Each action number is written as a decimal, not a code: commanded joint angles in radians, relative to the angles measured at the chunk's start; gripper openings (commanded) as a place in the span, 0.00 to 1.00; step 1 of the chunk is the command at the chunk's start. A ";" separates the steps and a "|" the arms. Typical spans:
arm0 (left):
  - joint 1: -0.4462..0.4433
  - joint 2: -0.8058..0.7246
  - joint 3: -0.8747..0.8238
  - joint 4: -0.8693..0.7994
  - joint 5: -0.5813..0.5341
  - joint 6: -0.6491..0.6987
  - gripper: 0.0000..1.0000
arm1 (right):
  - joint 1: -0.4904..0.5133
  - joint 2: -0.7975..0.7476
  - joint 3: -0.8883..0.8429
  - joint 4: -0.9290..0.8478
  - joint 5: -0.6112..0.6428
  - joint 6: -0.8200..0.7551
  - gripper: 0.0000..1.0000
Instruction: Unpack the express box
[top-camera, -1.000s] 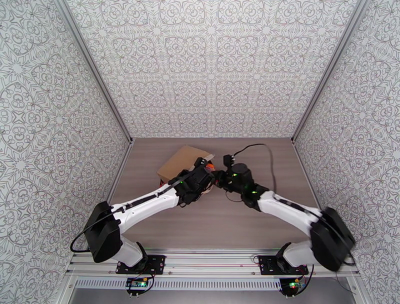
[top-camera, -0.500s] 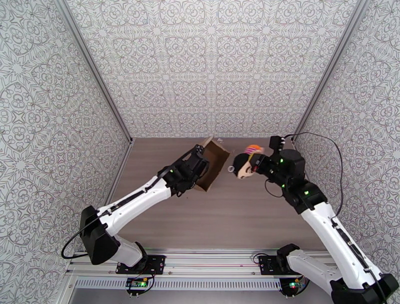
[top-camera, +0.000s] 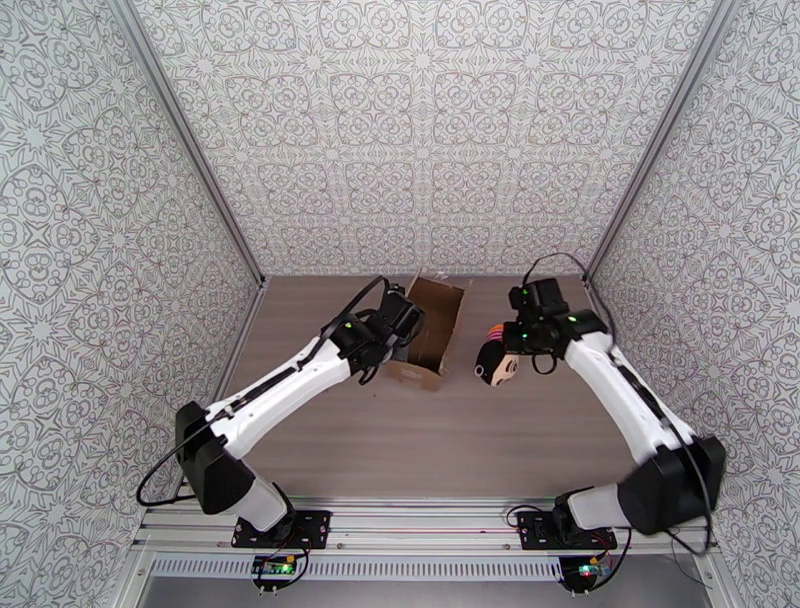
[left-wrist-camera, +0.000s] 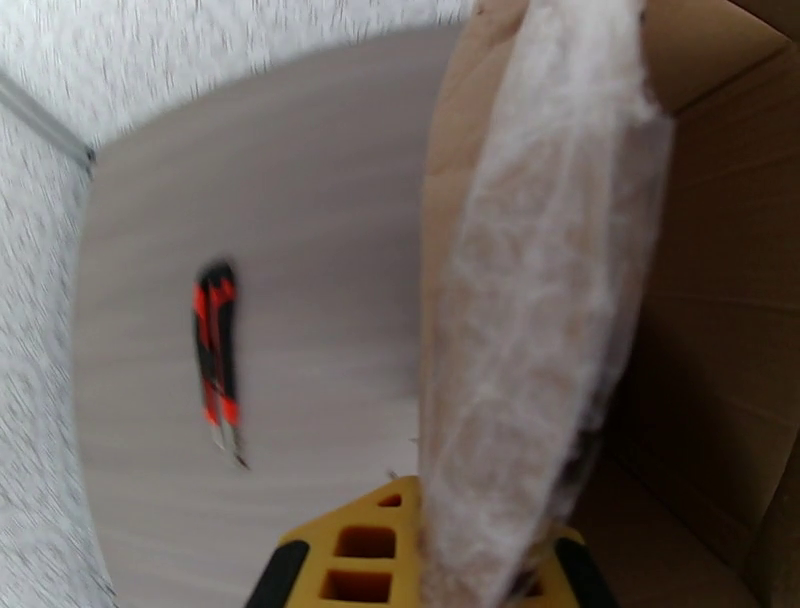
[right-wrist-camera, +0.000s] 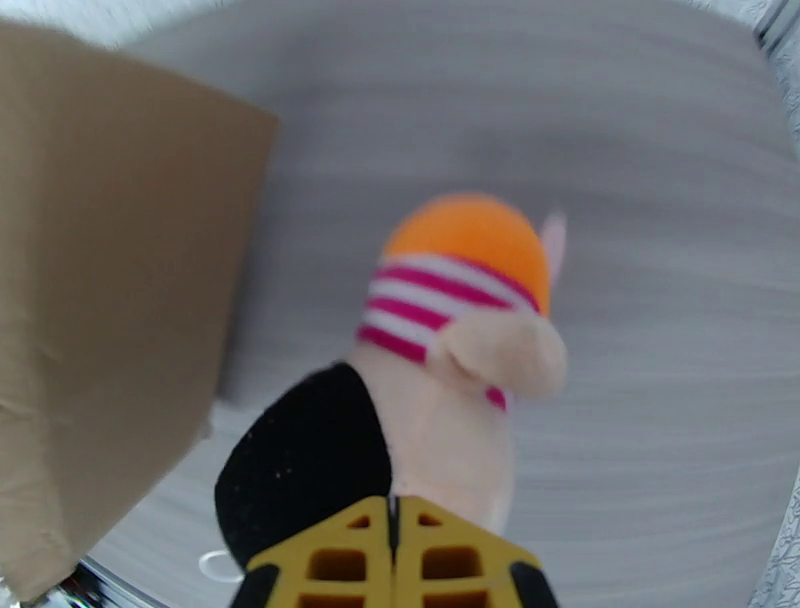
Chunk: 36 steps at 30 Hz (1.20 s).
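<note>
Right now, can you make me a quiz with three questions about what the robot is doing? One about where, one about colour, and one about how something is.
1. Where is the plush doll?
A) inside the express box
B) in the right gripper, beside the box
C) on top of the box

2. What colours is the knife?
A) red and black
B) blue and white
C) all green

3. How is the express box?
A) taped shut
B) open, held by the left gripper
C) squashed flat

Answers:
1 B, that gripper pinches the doll outside the box.
2 A, the left wrist view shows red and black.
3 B, its brown inside shows from above.
</note>
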<state>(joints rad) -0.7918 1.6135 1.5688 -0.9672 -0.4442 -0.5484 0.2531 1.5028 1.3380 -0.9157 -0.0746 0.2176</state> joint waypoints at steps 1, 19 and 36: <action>0.005 -0.003 0.006 -0.030 0.027 -0.149 0.00 | -0.007 0.080 0.043 -0.025 -0.009 -0.089 0.00; 0.007 -0.007 -0.053 -0.009 0.038 -0.279 0.00 | -0.005 0.149 0.099 0.066 -0.090 -0.132 0.80; 0.035 -0.039 -0.057 -0.031 0.057 -0.289 0.44 | -0.005 -0.018 0.042 0.110 -0.146 -0.060 0.99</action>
<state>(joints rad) -0.7704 1.6115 1.5032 -0.9916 -0.3885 -0.8368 0.2531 1.5272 1.4166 -0.8288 -0.1944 0.1265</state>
